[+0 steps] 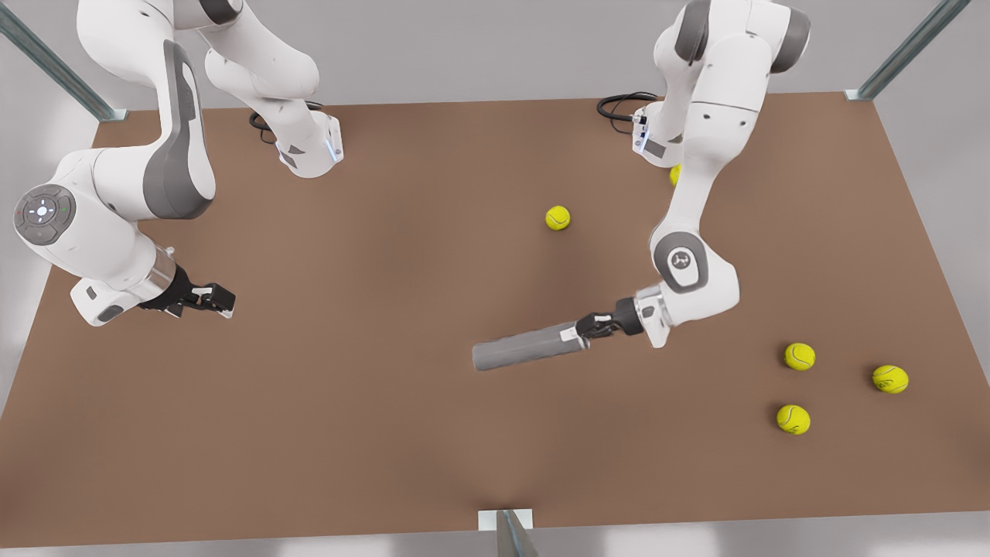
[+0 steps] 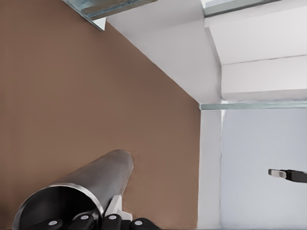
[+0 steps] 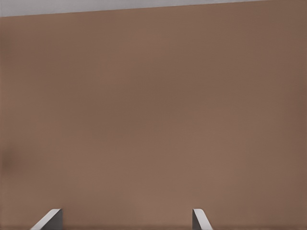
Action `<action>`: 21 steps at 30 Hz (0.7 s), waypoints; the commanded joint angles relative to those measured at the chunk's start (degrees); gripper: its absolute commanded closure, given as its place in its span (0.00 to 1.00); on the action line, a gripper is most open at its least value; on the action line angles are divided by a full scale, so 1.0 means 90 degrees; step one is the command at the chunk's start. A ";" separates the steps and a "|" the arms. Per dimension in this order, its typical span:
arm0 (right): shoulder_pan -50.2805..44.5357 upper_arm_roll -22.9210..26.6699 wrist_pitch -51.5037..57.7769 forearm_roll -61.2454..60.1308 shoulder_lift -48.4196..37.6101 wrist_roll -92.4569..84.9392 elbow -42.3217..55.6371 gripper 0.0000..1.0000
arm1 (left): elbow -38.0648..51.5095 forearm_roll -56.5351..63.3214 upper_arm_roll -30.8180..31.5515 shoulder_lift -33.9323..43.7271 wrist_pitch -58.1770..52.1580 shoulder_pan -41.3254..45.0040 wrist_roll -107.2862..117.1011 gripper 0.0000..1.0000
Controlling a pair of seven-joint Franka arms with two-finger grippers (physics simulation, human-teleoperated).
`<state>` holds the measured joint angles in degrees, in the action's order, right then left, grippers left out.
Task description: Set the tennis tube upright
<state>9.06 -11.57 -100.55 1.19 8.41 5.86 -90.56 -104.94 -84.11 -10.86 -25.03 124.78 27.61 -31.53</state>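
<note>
No readable text, label, brand or number stands anywhere in these views. The only sign is a small round emblem on the grey joint cap (image 1: pixel 681 261) of the arm on the front view's right, too small to make out. The grey round cap (image 1: pixel 43 213) on the other arm carries tiny marks and coloured dots, also illegible.

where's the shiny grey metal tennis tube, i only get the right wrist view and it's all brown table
observer: The tennis tube is roughly horizontal, mid-table, not upright.
operator: anyone holding it
observer: Yes, the left gripper grips its hollow end.
operator: and my gripper
observer: The right gripper waits open at the front view's left, far from the tube.
operator: balls in the way
observer: The nearest small yellow-green tennis ball sits well apart.
</note>
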 commanded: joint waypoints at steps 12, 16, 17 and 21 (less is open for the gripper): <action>-0.0001 -0.0003 0.0011 -0.0006 -0.0007 0.0023 0.0003 0.00 | 0.0059 0.6669 -0.0561 0.1063 -0.0310 -0.0001 0.4304 0.79; -0.0001 -0.0013 0.0011 -0.0006 -0.0007 0.0023 -0.0006 0.00 | 0.0088 0.7734 -0.0561 0.1102 -0.0417 -0.0001 0.4470 0.79; -0.0001 -0.0003 0.0011 -0.0006 -0.0007 0.0023 -0.0006 0.00 | 0.0088 0.7764 -0.0561 0.1190 -0.0495 -0.0001 0.4490 0.79; -0.0001 -0.0003 0.0020 -0.0006 -0.0007 0.0023 -0.0007 0.00 | 0.0088 0.8642 -0.0551 0.1190 -0.0681 0.0077 0.4968 0.79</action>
<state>9.07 -11.59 -100.45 1.18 8.41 6.04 -90.64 -104.18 -11.25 -15.78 -14.47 120.52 28.19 -4.47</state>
